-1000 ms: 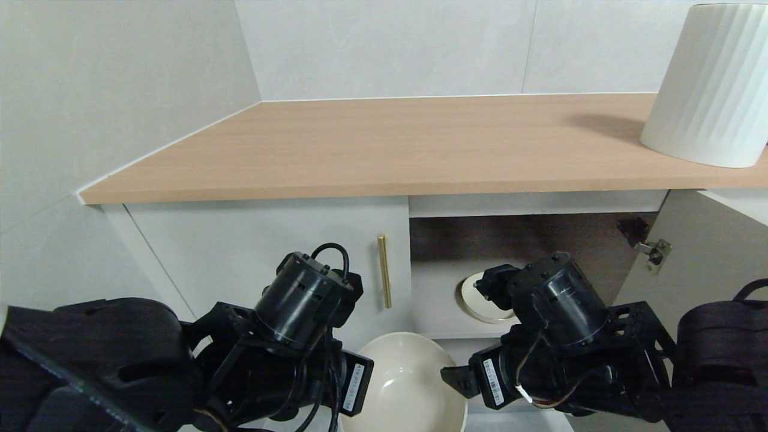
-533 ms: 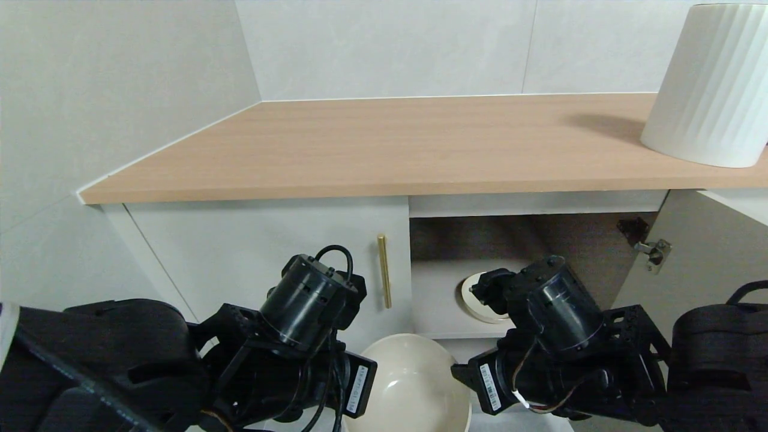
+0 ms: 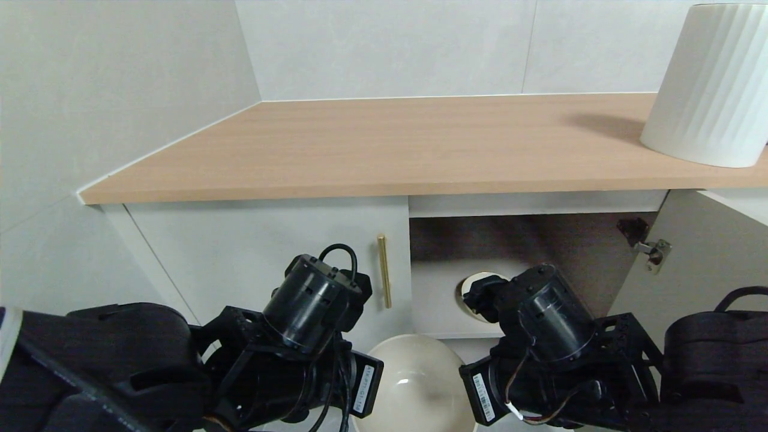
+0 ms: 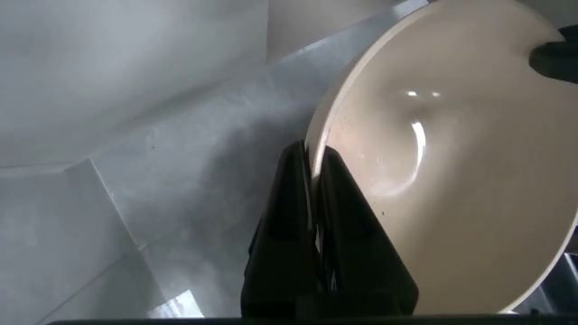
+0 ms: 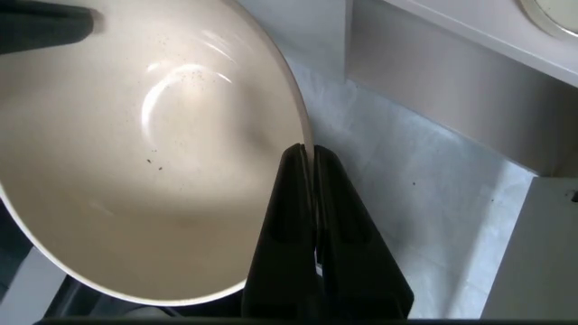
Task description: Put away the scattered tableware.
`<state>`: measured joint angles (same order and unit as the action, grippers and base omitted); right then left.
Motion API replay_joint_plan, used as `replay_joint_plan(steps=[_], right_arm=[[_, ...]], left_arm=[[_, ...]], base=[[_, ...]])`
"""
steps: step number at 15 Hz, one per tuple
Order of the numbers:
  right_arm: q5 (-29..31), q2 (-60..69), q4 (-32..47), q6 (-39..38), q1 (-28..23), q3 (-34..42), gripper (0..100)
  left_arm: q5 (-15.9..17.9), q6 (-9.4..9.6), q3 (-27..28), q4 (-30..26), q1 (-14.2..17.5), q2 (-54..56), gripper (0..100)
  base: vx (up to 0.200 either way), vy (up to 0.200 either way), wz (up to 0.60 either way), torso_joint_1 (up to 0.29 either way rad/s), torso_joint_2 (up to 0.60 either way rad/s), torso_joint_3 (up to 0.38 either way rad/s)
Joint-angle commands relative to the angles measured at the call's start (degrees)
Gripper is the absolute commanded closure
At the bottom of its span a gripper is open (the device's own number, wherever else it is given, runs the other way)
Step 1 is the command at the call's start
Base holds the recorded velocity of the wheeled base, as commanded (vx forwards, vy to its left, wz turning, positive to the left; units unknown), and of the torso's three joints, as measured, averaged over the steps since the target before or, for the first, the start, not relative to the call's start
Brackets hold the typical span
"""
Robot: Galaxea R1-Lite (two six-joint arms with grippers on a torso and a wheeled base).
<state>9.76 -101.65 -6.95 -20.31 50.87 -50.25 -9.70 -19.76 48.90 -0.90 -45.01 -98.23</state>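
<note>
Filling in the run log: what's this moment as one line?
left gripper: shut on bowl rim | right gripper: shut on opposite rim | bowl: before open cabinet | plate: on its shelf

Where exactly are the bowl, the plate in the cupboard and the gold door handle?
Bowl (image 3: pixel 414 390): head view, on its inner surface.
Plate (image 5: pixel 558 7): right wrist view, on its face near the rim.
Handle (image 3: pixel 384 271): head view, on the middle of the bar.
</note>
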Motion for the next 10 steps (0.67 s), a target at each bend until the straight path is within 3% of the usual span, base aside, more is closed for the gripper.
replay_joint_plan(steps=[1, 3, 5, 7, 8, 10], right_arm=[[0.1, -0.1, 0.1, 0.0, 0.0, 0.0, 100], [0.1, -0.1, 0.1, 0.0, 0.0, 0.0, 100], [0.1, -0.4, 0.1, 0.0, 0.0, 0.0, 100], [0.1, -0.4, 0.1, 0.0, 0.0, 0.0, 100], [0.1, -0.4, 0.1, 0.0, 0.0, 0.0, 100], [0.1, -0.4, 0.1, 0.0, 0.0, 0.0, 100]], left_arm=[[-0.1, -0.01, 0.0, -0.1, 0.0, 0.1, 100], [-0.1, -0.01, 0.0, -0.1, 0.0, 0.1, 100], [-0.1, -1.77, 0.2, 0.0, 0.0, 0.1, 100], [-0.1, -1.86, 0.2, 0.0, -0.1, 0.1, 100], [-0.1, -1.86, 0.2, 0.0, -0.2, 0.1, 0], [-0.1, -1.95, 0.3, 0.1, -0.2, 0.0, 0]], base=[[0.0, 0.0, 0.0, 0.0, 0.0, 0.0], [0.0, 0.0, 0.0, 0.0, 0.0, 0.0], [0.0, 0.0, 0.0, 0.0, 0.0, 0.0], [0.0, 0.0, 0.0, 0.0, 0.0, 0.0], [0.0, 0.0, 0.0, 0.0, 0.0, 0.0], [0.0, 0.0, 0.0, 0.0, 0.0, 0.0]])
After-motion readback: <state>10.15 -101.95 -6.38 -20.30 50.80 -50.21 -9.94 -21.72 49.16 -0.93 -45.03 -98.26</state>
